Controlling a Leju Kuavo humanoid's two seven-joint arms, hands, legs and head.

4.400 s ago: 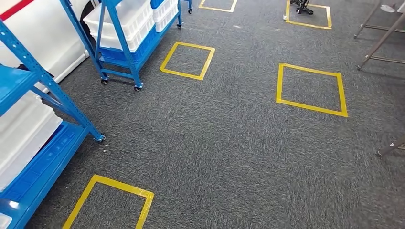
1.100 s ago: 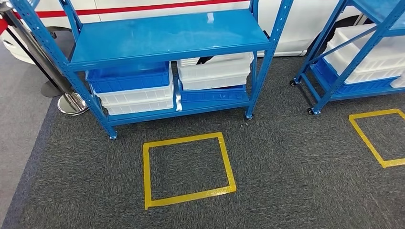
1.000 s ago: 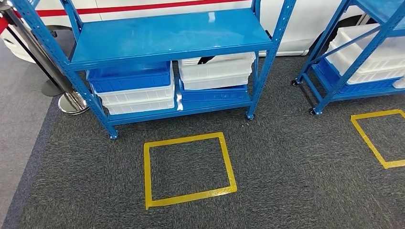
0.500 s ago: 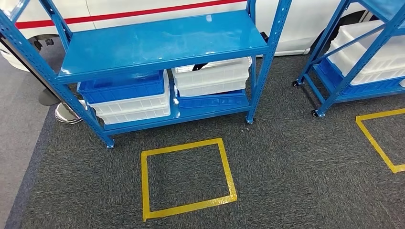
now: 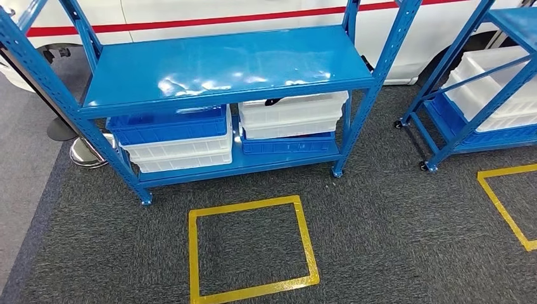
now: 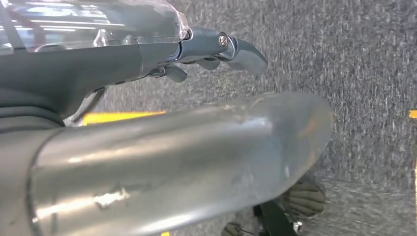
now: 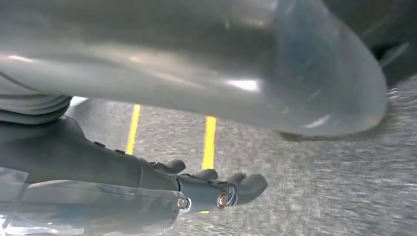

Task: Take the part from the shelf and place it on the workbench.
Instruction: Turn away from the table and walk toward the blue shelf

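A blue metal shelf (image 5: 221, 63) stands ahead of me in the head view, its middle board bare and shiny. On the lower board sit a blue bin (image 5: 168, 125) stacked on white ones and white bins (image 5: 291, 111) stacked on a blue one. Something small and dark (image 5: 272, 101) peeks over the rim of the white bins; I cannot tell what it is. My left hand (image 6: 98, 64) hangs over the carpet, fingers (image 6: 241, 51) spread and holding nothing. My right hand (image 7: 98, 172) hangs likewise, fingers (image 7: 246, 187) apart and empty.
A yellow tape square (image 5: 193, 253) marks the grey carpet just before the shelf. A second blue shelf (image 5: 465, 120) with white bins stands at the right, beside another tape square (image 5: 500, 202). A chrome post base (image 5: 85, 154) sits at the left. A white vehicle with a red stripe (image 5: 190, 24) stands behind.
The camera has turned from open floor to face the shelf, then moved closer; the shelf now looks larger and sits lower in the picture. The bins have not moved.
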